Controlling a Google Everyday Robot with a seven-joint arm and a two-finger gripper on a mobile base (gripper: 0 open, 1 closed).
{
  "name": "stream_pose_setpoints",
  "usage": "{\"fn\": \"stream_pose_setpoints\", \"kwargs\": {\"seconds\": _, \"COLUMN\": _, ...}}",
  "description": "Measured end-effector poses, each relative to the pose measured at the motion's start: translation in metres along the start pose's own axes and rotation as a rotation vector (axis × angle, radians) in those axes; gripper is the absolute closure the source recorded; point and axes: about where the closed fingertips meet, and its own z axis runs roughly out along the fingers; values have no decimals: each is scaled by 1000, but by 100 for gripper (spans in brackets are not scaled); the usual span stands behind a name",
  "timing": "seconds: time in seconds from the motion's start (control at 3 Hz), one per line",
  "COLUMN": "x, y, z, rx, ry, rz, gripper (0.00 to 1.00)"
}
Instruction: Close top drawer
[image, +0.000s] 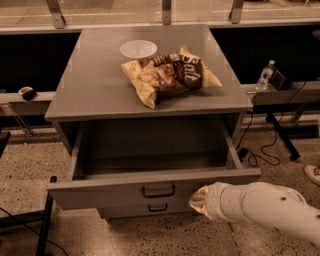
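The top drawer (150, 192) of the grey cabinet stands pulled out. Its inside is plain grey and empty. Its flat front has a small black bar handle (158, 191). My white arm reaches in from the lower right. My gripper (196, 201) is at the drawer front, right of the handle, touching or nearly touching it. Below the top drawer front, a narrower drawer with a like handle (157, 207) shows.
On the cabinet top (90, 90) lie a chip bag (170, 75) and a white bowl (138, 49). A water bottle (265, 75) and cables (265, 150) are at the right. A black stand (45, 215) is at the lower left on the speckled floor.
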Motion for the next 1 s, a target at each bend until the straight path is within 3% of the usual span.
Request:
{"fn": "stream_pose_setpoints", "kwargs": {"seconds": 0.67, "x": -21, "y": -41, "z": 15, "rx": 159, "ry": -158, "rz": -6, "gripper": 100}}
{"fn": "stream_pose_setpoints", "kwargs": {"seconds": 1.0, "x": -26, "y": -53, "z": 21, "rx": 192, "ry": -191, "rz": 0, "gripper": 100}}
